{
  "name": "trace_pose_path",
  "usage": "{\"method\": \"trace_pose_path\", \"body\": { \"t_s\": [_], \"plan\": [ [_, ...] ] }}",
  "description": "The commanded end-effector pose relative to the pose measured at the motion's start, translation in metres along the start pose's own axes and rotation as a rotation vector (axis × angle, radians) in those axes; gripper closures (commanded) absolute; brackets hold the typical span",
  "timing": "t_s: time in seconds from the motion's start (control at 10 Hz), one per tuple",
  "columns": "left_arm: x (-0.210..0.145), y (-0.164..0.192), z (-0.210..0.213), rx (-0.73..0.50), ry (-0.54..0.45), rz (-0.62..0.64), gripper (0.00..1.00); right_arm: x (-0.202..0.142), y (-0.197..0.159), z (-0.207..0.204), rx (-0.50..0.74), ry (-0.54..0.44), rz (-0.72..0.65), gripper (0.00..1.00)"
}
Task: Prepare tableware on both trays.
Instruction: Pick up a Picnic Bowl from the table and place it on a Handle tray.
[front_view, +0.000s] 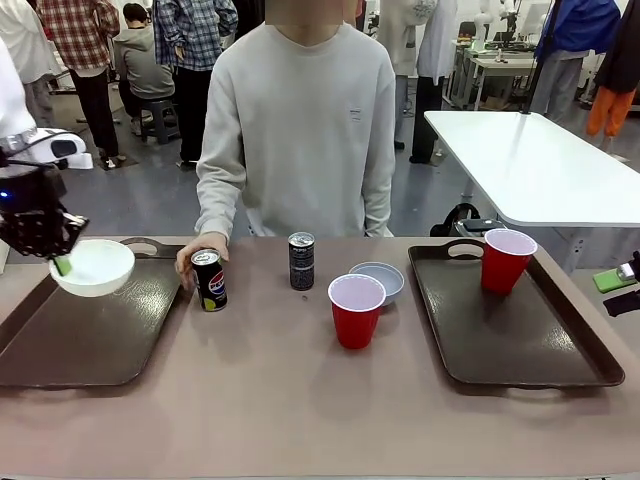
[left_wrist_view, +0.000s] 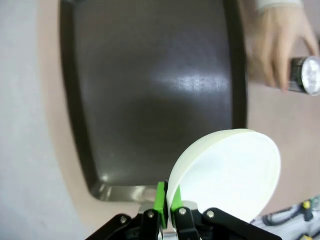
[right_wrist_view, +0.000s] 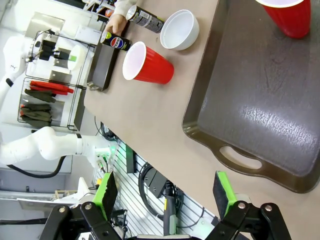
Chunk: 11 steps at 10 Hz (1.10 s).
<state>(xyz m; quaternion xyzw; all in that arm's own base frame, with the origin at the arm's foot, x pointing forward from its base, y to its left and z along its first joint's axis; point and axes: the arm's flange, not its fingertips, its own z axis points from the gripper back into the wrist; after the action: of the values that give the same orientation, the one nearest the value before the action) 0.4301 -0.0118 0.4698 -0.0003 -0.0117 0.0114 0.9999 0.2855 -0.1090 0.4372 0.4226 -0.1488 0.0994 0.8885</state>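
The nearer dark can (front_view: 209, 281) reads "pepsi".

A smooth grey floor (front_view: 140, 205) spreads behind the matte beige-brown tabletop (front_view: 280, 400) that fills the lower half of the front view. At middle right stands a white rectangular table with rounded corners (front_view: 530, 165), with a black bag (front_view: 455, 218) at its foot. Farther off, in the upper right, a white workbench (front_view: 500, 62) carries equipment. In the upper left, a low dark stool (front_view: 160, 115) sits among several people (front_view: 85, 60). The light is bright and even.
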Motion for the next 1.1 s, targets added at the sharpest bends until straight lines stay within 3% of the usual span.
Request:
{"method": "trace_pose_path", "body": {
  "t_s": [0.0, 0.3, 0.4, 0.8, 1.0],
  "plan": [
    [0.003, 0.016, 0.008, 0.035, 0.008, 0.033, 0.96, 0.002, -0.001, -0.001, 0.022, -0.011, 0.003, 0.0],
    [0.001, 0.024, 0.008, 0.055, -0.044, 0.07, 0.96, 0.002, -0.001, -0.001, 0.022, -0.011, 0.003, 0.0],
    [0.003, 0.023, 0.007, 0.011, -0.007, 0.039, 0.96, 0.002, -0.001, -0.001, 0.022, -0.011, 0.003, 0.0],
    [0.003, 0.023, 0.007, 0.012, -0.012, 0.044, 0.96, 0.002, -0.001, -0.001, 0.022, -0.011, 0.003, 0.0],
    [-0.017, 0.03, 0.005, 0.007, 0.007, -0.025, 0.96, 0.002, -0.001, -0.001, 0.022, -0.011, 0.003, 0.0]
  ]
}}
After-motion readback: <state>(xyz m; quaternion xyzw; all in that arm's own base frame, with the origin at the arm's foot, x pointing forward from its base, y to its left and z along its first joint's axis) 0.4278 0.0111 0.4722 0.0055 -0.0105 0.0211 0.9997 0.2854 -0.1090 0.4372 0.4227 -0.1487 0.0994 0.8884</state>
